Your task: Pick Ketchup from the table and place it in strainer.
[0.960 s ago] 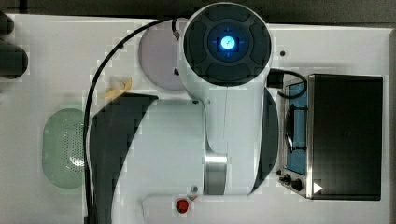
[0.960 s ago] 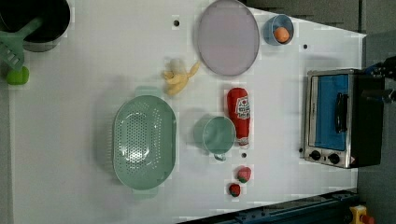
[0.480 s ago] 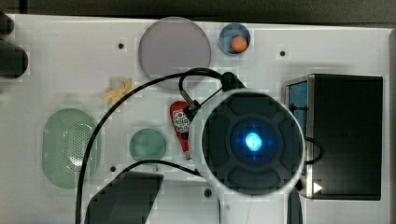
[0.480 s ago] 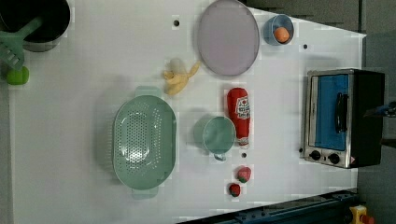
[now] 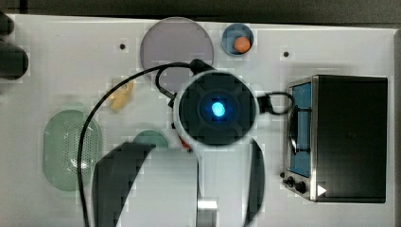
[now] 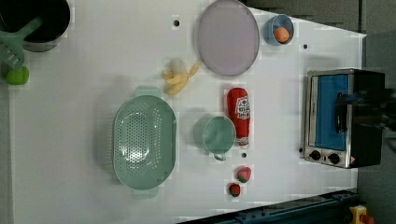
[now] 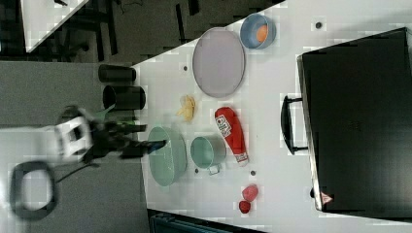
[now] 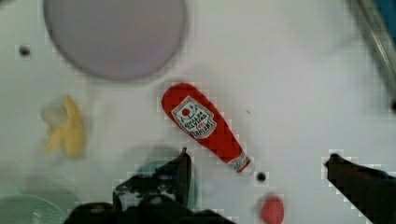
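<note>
The Ketchup [image 6: 238, 115] is a narrow red bottle with a white label, lying flat on the white table beside the green cup. It also shows in the right view [image 7: 232, 132] and the wrist view [image 8: 205, 126]. The strainer [image 6: 144, 142], a pale green oval basket with small holes, stands on the cup's other side, apart from the bottle; it also shows in the top view [image 5: 59, 142] and the right view [image 7: 167, 155]. My gripper [image 8: 261, 165] hangs open above the table. Its two dark fingers [image 8: 182, 168] stand wide apart, holding nothing. The bottle's cap end points toward the gap.
A teal cup [image 6: 215, 134] stands against the bottle. A toaster oven [image 6: 343, 116] fills the left view's right. A purple plate [image 6: 228, 36], a blue bowl [image 6: 279, 30], a peeled banana [image 6: 177, 79] and two red lumps [image 6: 243, 174] lie around.
In the top view the arm's round head has shifted a little and now stands over the bottle. The things on the table have not moved.
</note>
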Robot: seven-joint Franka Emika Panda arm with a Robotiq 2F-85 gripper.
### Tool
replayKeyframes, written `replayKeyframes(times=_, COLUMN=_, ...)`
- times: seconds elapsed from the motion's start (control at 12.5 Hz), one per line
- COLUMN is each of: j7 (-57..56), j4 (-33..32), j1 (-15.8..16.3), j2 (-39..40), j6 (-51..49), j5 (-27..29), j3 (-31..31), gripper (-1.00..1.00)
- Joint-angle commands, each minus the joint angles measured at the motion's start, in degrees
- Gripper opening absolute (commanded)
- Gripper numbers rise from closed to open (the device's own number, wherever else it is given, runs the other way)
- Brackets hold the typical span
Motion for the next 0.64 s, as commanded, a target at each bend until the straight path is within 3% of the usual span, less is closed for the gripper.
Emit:
replayKeyframes(times=0.08, j7=-23.75, j4=-5.08, j1=0.14, j2=5.48, j6=6.59, j5=-0.46, j3=2.08, gripper=1.0)
replayKeyframes(times=0.32, j7=-35.99, j4=-9.7, j1=0.14, j2=8.74, j6=15.88, j5=-0.68, j3=2.75, gripper=1.0)
replayKeyframes(times=0.64, j7=-37.56, j4=-14.26, j1=0.15, j2=13.69, j6=27.0, j5=-1.09, j3=3.09, gripper=1.0)
